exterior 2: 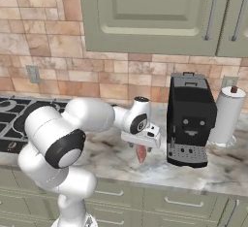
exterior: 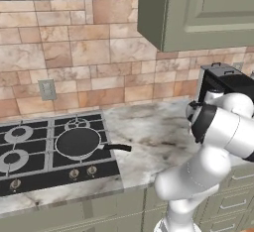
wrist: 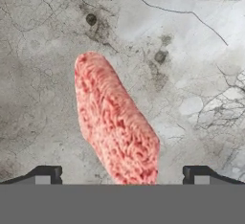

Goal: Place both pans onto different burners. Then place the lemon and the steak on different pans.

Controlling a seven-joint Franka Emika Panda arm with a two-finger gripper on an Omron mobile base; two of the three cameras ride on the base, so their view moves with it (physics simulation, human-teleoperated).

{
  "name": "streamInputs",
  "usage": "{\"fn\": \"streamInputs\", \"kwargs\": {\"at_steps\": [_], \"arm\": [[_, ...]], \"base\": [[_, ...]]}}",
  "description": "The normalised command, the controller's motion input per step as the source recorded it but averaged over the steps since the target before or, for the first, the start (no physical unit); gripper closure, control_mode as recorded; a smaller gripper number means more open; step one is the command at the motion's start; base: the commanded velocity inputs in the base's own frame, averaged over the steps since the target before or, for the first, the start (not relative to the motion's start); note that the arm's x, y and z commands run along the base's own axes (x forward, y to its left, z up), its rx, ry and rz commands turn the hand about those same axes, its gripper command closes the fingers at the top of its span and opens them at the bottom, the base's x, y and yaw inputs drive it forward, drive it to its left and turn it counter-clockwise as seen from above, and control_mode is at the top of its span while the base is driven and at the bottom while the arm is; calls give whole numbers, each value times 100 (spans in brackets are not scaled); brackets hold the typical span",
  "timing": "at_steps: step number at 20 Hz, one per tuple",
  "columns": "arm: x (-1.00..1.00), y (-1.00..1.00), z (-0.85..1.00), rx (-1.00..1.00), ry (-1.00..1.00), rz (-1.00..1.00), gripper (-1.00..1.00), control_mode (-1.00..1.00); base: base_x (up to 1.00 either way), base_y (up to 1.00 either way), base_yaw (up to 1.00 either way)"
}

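Marble counter [wrist: 201,50]: steak [wrist: 117,122] flat under my claw [wrist: 122,177], fingers spread wide, not touching. One pan [exterior: 78,142] on burner.

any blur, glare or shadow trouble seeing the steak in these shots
Hand view: steak sharp, evenly lit, no glare on the counter. Right base view: steak small, half under the open gripper, in soft shadow. Left base view: pan slightly soft.

The steak [wrist: 116,122] lies flat on the marble counter [wrist: 191,50], slanting between the wide-spread fingertips [wrist: 48,174] of the gripper [wrist: 122,175] above it.
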Motion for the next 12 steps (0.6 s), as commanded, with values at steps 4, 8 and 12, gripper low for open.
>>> {"fn": "streamInputs", "kwargs": {"at_steps": [4, 8, 12], "arm": [[0, 0, -24, 0, 0, 0, -100, -100], [2, 0, -24, 0, 0, 0, -100, -100], [2, 0, -21, 0, 0, 0, -100, -100]], "base": [[0, 0, 0], [0, 0, 0], [0, 0, 0]]}}
